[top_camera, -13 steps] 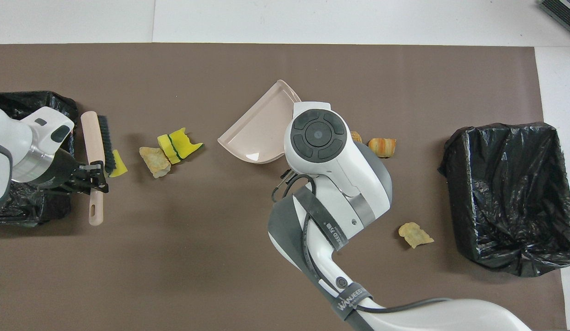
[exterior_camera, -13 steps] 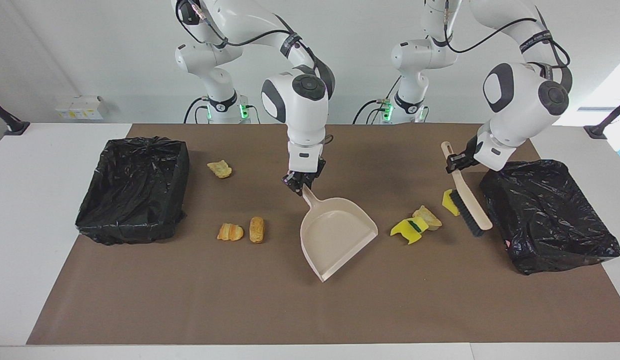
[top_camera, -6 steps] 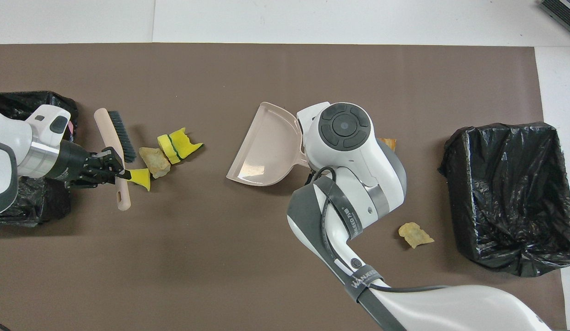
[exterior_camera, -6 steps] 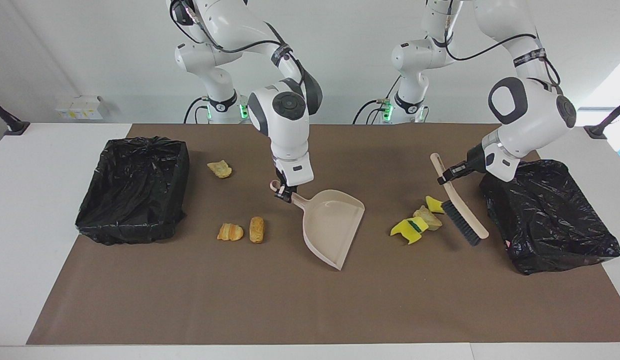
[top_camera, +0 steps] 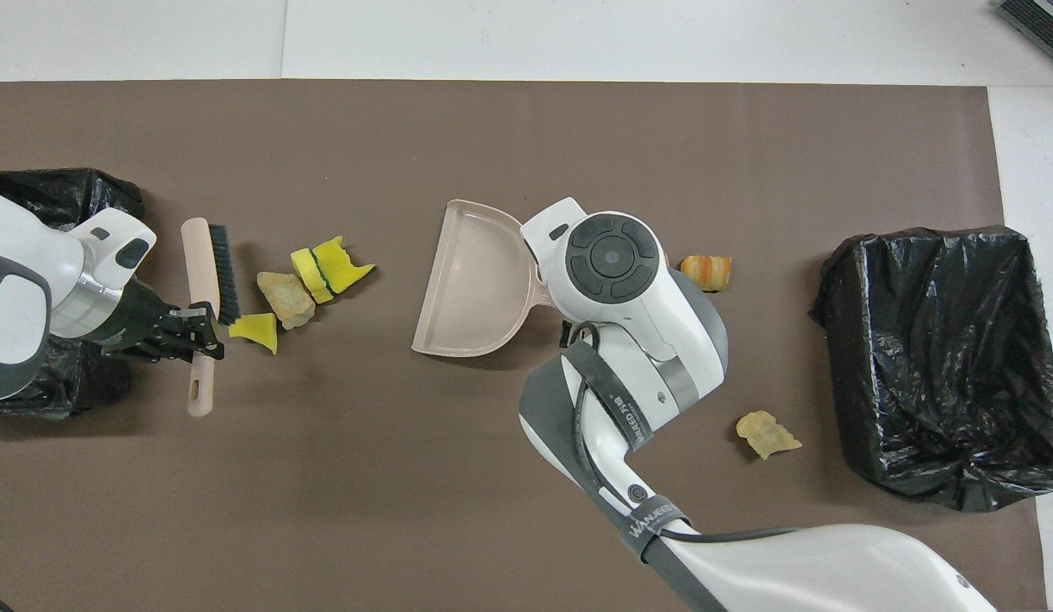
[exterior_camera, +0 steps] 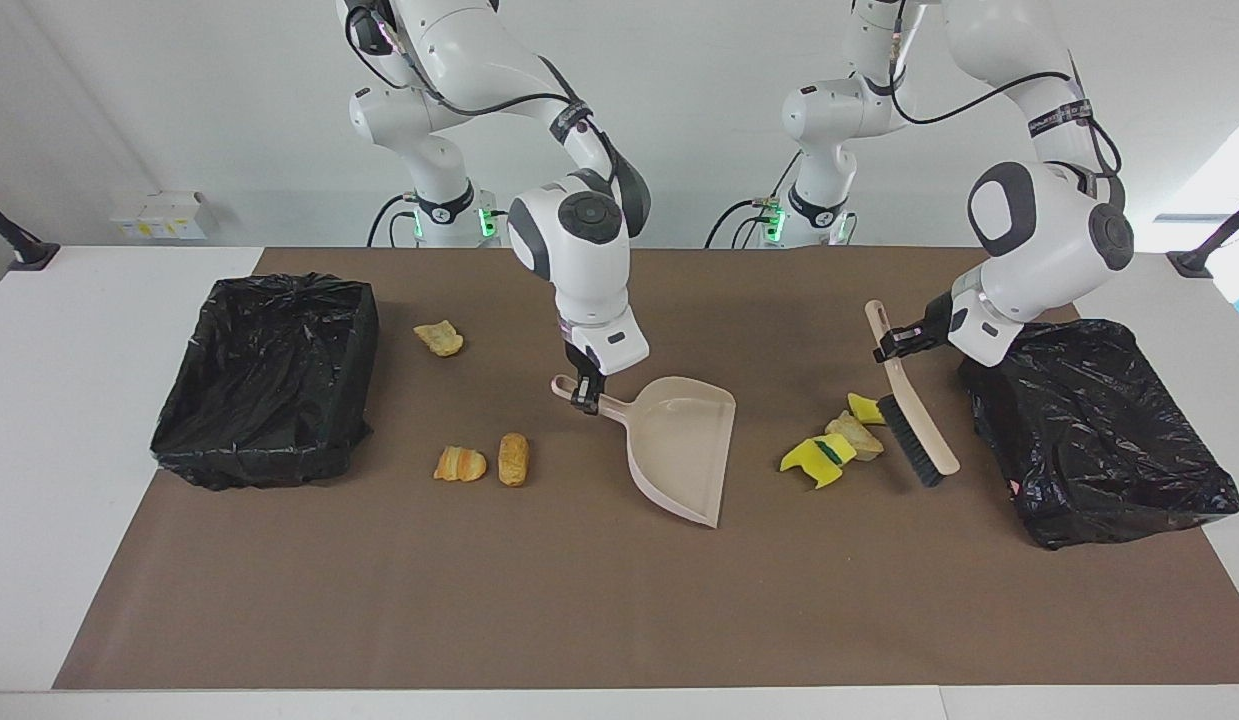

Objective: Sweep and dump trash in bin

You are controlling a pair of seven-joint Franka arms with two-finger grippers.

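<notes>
Facing view: at centre frame the right gripper [exterior_camera: 587, 392] is clamped on the dustpan [exterior_camera: 679, 447] handle; at right the left gripper [exterior_camera: 896, 342] is clamped on the brush [exterior_camera: 909, 408], bristles beside the sponge scraps [exterior_camera: 831, 443]. Sweeping is in hand; next the brush should push them across open mat [exterior_camera: 599, 600] into the pan's mouth.

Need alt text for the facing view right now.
Right gripper holds the dustpan by its handle mid-table; left gripper holds the brush against sponge scraps. Black-lined bins sit at both table ends.
</notes>
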